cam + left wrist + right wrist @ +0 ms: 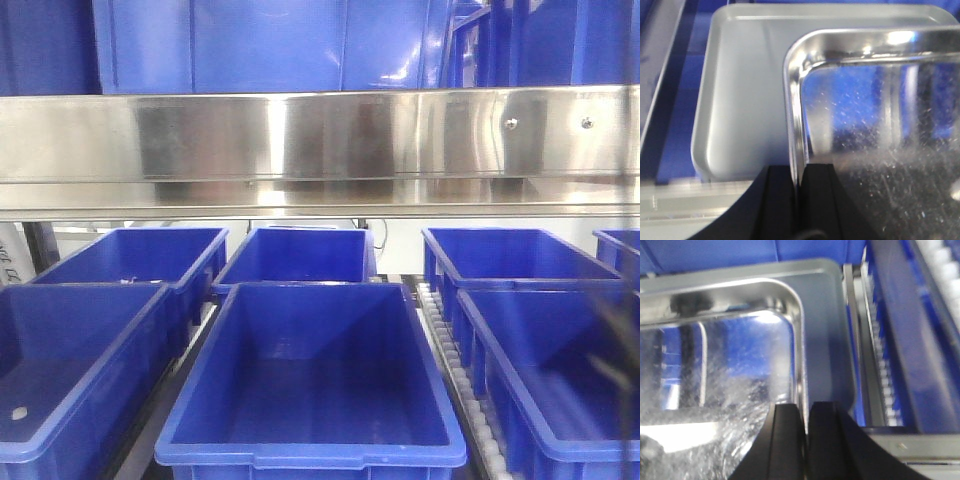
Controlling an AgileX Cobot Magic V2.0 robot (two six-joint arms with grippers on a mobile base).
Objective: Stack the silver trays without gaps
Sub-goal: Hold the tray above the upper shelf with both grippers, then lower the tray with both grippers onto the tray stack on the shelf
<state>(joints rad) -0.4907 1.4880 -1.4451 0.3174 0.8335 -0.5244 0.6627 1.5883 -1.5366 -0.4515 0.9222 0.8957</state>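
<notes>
Steel tray clamped both ends, duller tray beneath

Front cam faces shelf rail, blue bins; L/R wrist cams v. close, down onto opposite rims, prob. same upper tray.

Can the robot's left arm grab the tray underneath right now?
Probably not. The left gripper is shut on the rim of the top tray, and that tray covers much of the bottom tray. It would have to let go first.

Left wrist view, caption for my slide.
Left claw pinches the rim of the upper silver tray over a second silver tray.
</notes>
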